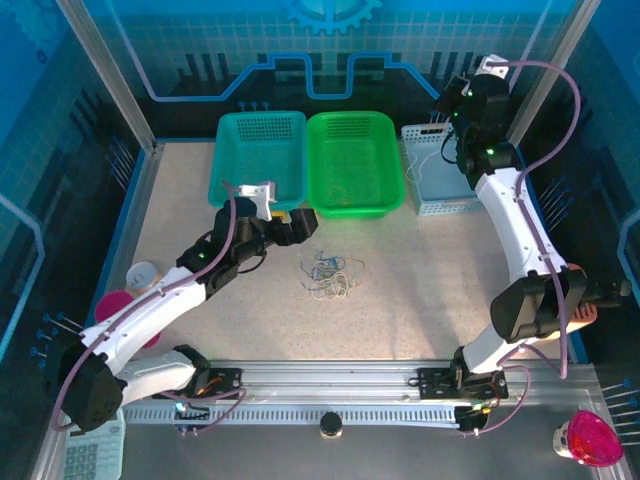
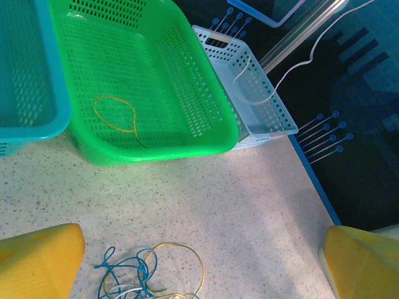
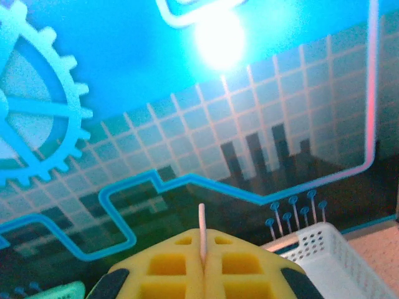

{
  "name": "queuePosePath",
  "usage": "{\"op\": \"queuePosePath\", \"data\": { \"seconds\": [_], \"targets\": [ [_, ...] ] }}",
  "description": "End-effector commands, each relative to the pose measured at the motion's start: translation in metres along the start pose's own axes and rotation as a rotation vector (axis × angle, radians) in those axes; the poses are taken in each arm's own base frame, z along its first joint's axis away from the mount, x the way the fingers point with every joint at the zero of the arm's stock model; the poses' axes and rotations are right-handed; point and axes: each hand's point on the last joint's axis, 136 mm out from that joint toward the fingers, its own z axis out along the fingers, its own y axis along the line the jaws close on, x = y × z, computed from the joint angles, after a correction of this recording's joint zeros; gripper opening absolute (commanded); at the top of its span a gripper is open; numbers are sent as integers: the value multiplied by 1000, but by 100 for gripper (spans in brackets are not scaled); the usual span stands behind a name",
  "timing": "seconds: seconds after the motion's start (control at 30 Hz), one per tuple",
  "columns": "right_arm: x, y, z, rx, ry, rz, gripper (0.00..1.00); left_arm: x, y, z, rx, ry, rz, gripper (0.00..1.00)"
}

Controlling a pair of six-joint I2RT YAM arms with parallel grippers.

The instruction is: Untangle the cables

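Cables (image 1: 328, 275) sit clumped on the counter (image 1: 430, 270), just in front of the green basket (image 1: 355, 210)!
Left end effector (image 1: 298, 224) hovers beside the clump, off that basket's front-left corner, fingers spread wide, gripping nothing. Right end effector (image 3: 202, 265) is up high, right of the green basket, over the white basket (image 1: 445, 208), clenched on a thin white cable (image 3: 201, 227). One yellow cable (image 2: 112, 97) lies looped inside the green basket.

Blue circuit-printed walls (image 1: 180, 50) are enclosing the speckled table (image 1: 430, 270) I am facing (light (image 3: 218, 34) is glaring off one).
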Motion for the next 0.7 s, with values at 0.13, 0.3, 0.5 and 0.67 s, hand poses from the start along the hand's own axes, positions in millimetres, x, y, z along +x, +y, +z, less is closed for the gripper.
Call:
{"op": "queuePosePath", "data": {
  "seconds": [0.13, 0.3, 0.5, 0.67],
  "targets": [
    [-18, -15, -10, 189, -140, -114, 0, -4, -3, 0, 24, -12, -12, 99],
    [-6, 13, -13, 282, -250, -318, 0, -5, -6, 0, 32, -9, -11, 99],
    [29, 33, -1, 427, -316, -526, 0, -4, -7, -2, 37, -6, -17, 99],
    [71, 18, 13, 477, -259, -571, 0, -3, -5, -5, 35, -10, -14, 99]
  ]
}}
